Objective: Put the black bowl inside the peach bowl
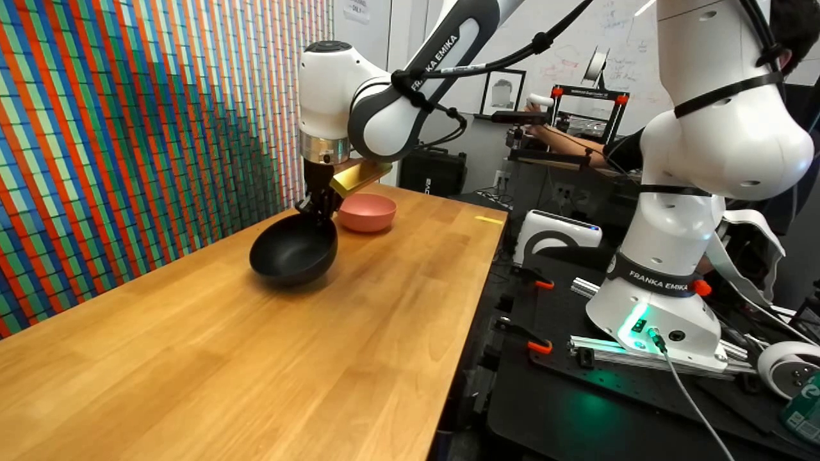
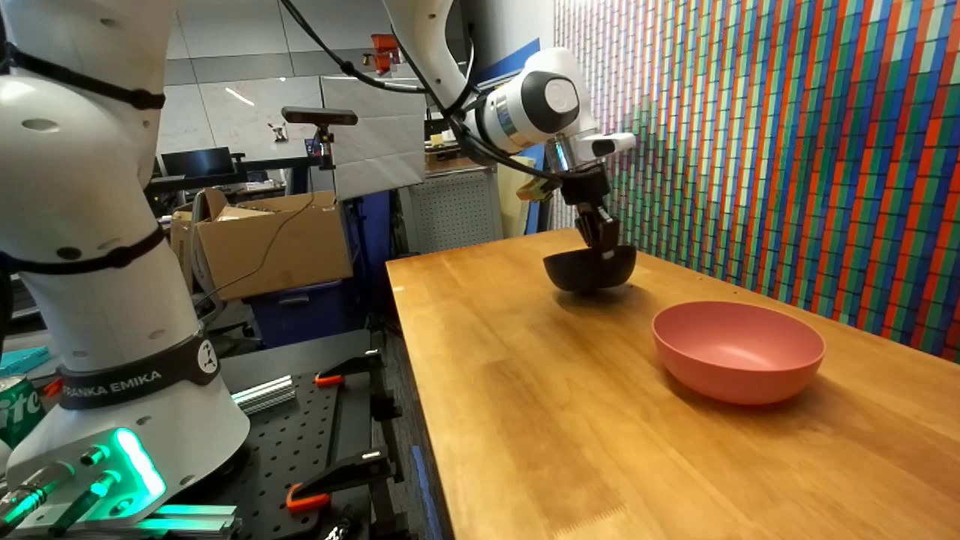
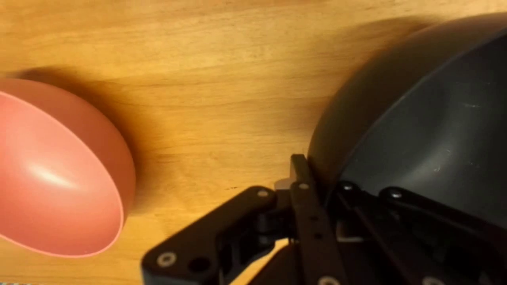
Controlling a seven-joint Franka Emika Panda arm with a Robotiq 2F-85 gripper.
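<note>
Claw (image 3: 323, 178), mine, nearest in the wrist view: narrowed to a single wall's thickness, it pinches the rim of the black bowl (image 3: 443, 142), one jaw inside, one outside. Beyond, the bowl tilts; I judge it light, stiff and smooth, unlikely to crack, but liable to pivot about so small a hold. Its rim is the sound place to grip, pressed firmly. Farther off, well apart, the peach bowl (image 3: 59, 158) rests upright on the desk (image 3: 222, 99), above which the black bowl appears slightly raised.
</note>
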